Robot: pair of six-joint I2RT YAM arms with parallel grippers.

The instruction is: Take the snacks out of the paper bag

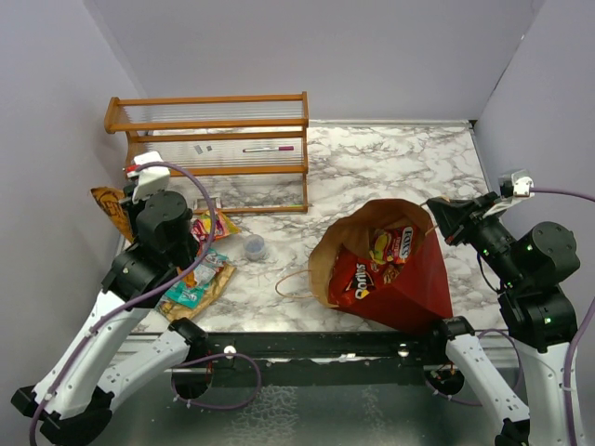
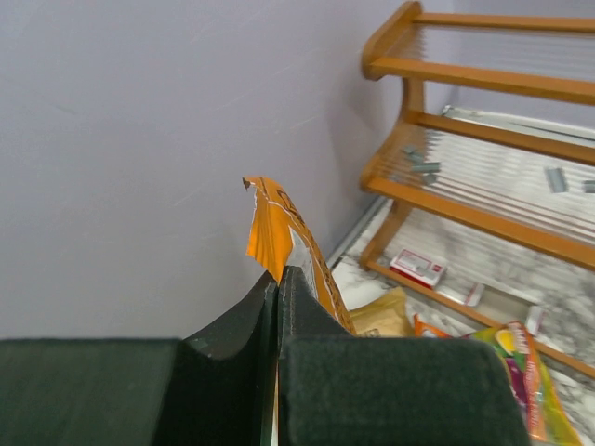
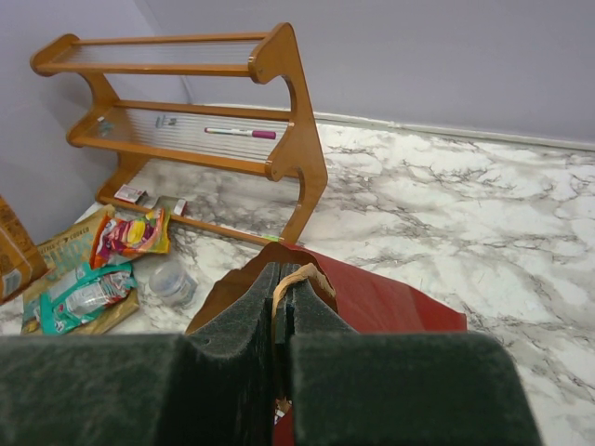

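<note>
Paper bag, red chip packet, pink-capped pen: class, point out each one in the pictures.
paper bag point(image 1: 414, 293), top view, on its dark red outer side.
red chip packet point(image 1: 358, 277), top view, on its printed front, inside the bag's mouth.
pen point(image 3: 240, 133), right wrist view, middle of its barrel.

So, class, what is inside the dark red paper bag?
In the open mouth of the paper bag three snack packets show: a red packet at the opening, a yellow-and-red packet and a white-labelled packet further in. Anything deeper is covered by them and the bag's wall.
</note>
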